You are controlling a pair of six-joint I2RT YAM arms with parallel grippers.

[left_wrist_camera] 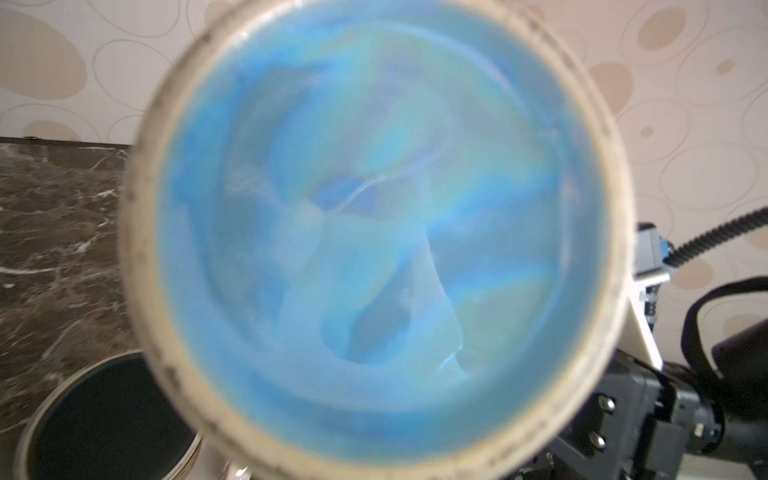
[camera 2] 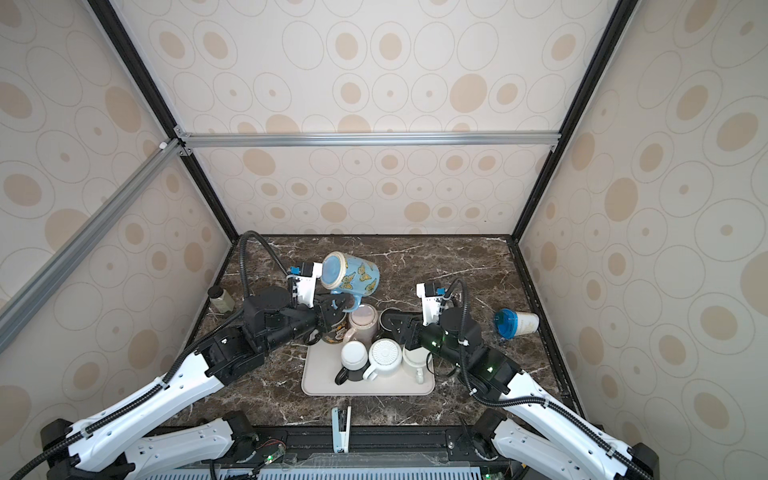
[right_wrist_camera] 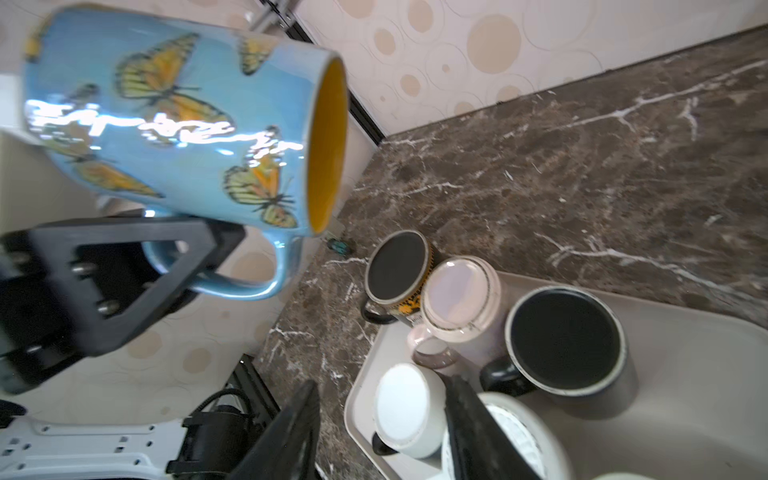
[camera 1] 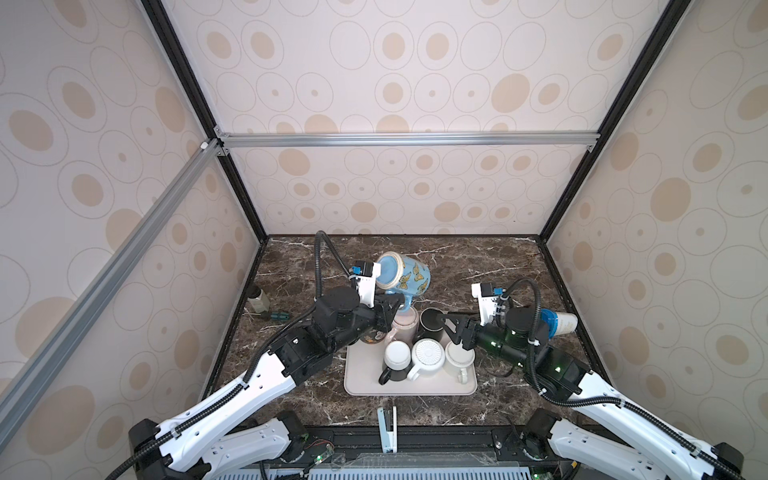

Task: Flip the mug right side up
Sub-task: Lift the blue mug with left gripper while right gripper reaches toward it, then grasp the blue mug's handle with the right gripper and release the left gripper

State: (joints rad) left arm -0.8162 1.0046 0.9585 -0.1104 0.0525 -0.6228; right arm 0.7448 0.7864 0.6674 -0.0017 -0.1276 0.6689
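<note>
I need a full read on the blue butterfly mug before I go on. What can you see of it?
The butterfly mug looks like glossy glazed ceramic: sky blue outside with orange monarch butterflies, yellow inside, and a blue base ringed in bare cream. It is lifted off the table and lies roughly on its side, with the base facing the left wrist camera. Its handle hangs underneath, clamped in the jaws of the left gripper. Nothing else touches it.

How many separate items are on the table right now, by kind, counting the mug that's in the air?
mugs: 7 (blue butterfly mug held up; six others on or beside the tray)
tray: 1
lidded cup: 1
jar: 1
screwdriver: 1
stapler: 1
total: 12
</note>
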